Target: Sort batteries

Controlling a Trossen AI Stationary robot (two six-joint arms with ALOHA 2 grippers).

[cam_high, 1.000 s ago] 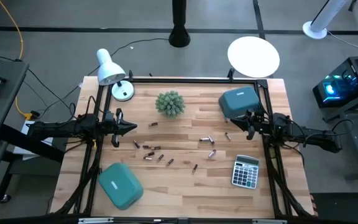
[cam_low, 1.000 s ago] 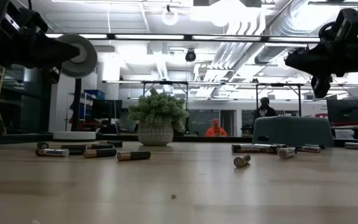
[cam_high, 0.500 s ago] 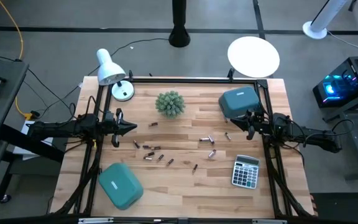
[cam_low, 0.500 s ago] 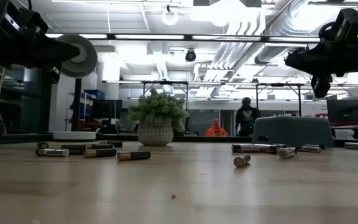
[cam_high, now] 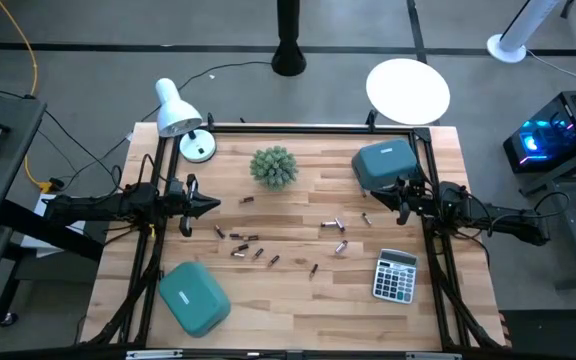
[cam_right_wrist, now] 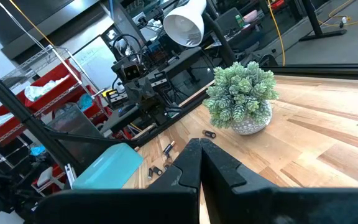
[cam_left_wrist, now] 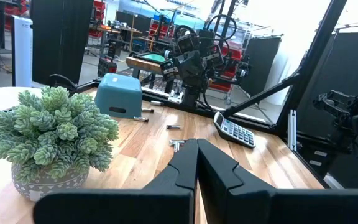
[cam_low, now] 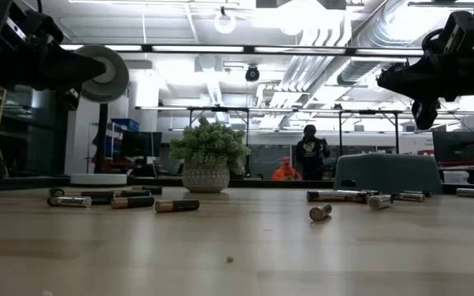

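On the wooden counter, a teal tray and a grey calculator sit nearest. The batteries lie loose across the counter's middle, none in either tray. The left gripper and right gripper hover at opposite sides, fingers pressed together and holding nothing. Beyond them stand a potted plant, a second teal tray and a white lamp.

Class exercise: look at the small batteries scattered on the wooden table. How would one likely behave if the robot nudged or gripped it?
The batteries are slim cylinders lying on their sides on the flat table, so a nudge would probably roll one away. Their smooth round casings may slip in a pinch. They look rigid, so probably no bending.
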